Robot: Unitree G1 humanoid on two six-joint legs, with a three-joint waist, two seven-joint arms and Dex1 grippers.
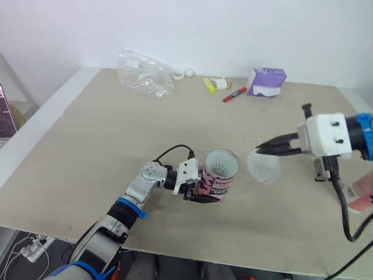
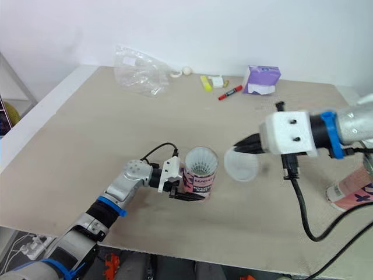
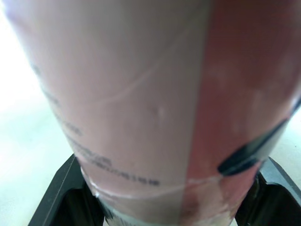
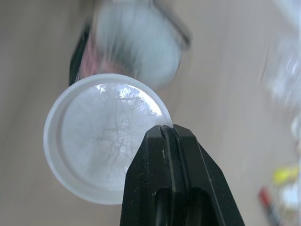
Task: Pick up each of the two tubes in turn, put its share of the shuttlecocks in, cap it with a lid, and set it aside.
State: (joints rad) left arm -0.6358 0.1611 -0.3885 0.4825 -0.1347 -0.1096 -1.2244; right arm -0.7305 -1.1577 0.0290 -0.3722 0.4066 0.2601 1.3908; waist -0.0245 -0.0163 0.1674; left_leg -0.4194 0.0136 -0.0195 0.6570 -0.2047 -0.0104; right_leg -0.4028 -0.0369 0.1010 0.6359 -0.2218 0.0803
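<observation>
A pink tube [image 1: 215, 178] stands near the table's front middle, its open top showing white shuttlecocks [image 1: 222, 164] inside. My left gripper [image 1: 201, 191] is shut around its lower part; the left wrist view shows the tube's pink wall [image 3: 155, 103] between the black fingers [image 3: 59, 193]. My right gripper [image 1: 263, 147] hangs to the right of the tube, shut on the rim of a clear round lid [image 1: 264, 166], also seen as the lid [image 4: 101, 136]. A second pink tube [image 2: 352, 189] stands at the far right edge, below my right arm.
Along the table's back edge lie a crumpled clear plastic bag [image 1: 143, 73], a yellow object [image 1: 209, 85], a red marker [image 1: 234, 94] and a purple box [image 1: 266, 81]. A black cable [image 1: 344, 204] hangs from my right arm.
</observation>
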